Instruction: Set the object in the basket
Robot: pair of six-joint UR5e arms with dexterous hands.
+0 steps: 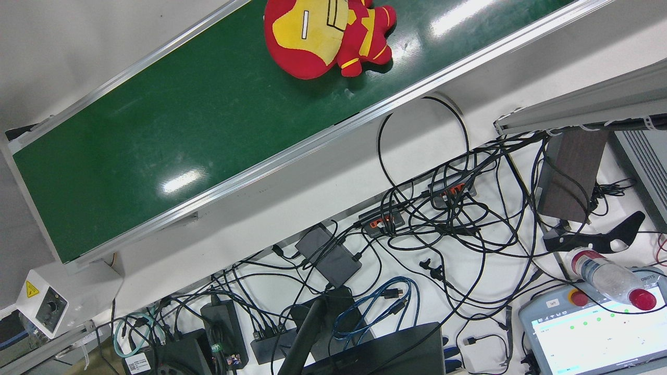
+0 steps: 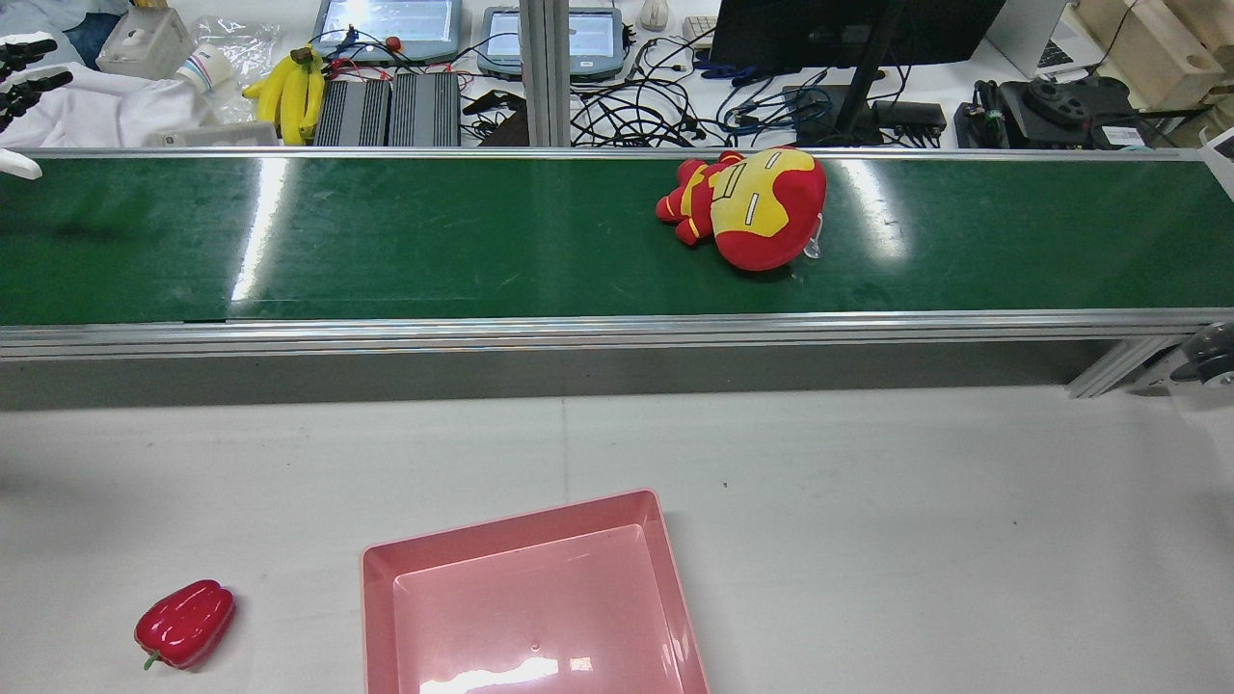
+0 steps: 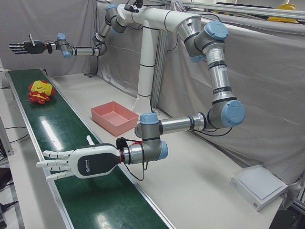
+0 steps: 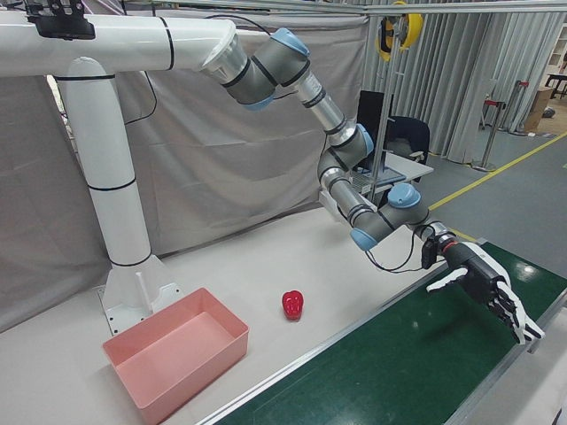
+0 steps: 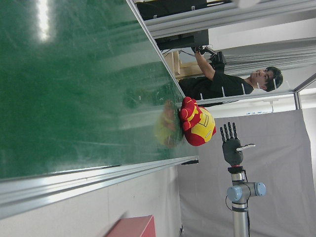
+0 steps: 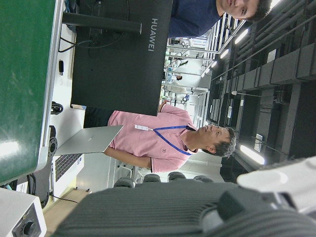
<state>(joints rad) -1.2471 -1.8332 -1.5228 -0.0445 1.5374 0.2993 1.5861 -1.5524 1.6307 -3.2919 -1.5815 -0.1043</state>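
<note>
Nothing is held yet, so this reads as the opening step: reaching for the thing to be fetched. The plush [image 2: 752,207] lies on its back on the green belt [image 2: 434,241], on the robot's right half and close to the belt's far edge. The pink basket [image 2: 525,520] stands empty on the counter [image 2: 916,530], on the robot's side of the belt and somewhat to the left of the plush. A red pepper [image 2: 185,625] also lies on the counter, just left of the basket and apart from it. It could equally be the object meant, though the hands are out over the belt rather than near it. The right hand [image 3: 26,46] hangs high in the air with its fingers straight and spread, holding nothing. It is above the plush's end of the belt but raised well clear of the toy and not touching it. The left hand [image 3: 71,164] hovers low over the other end of the belt, palm facing sideways with its fingers apart and empty, well apart from the plush. The right hand looks the better placed, so the next move probably calls for it to come down over the plush and close around the soft body. It would then carry the toy across the belt's rail to the basket. The plush is soft and rounded, so a broad wrap should hold better than a pinch.
</note>
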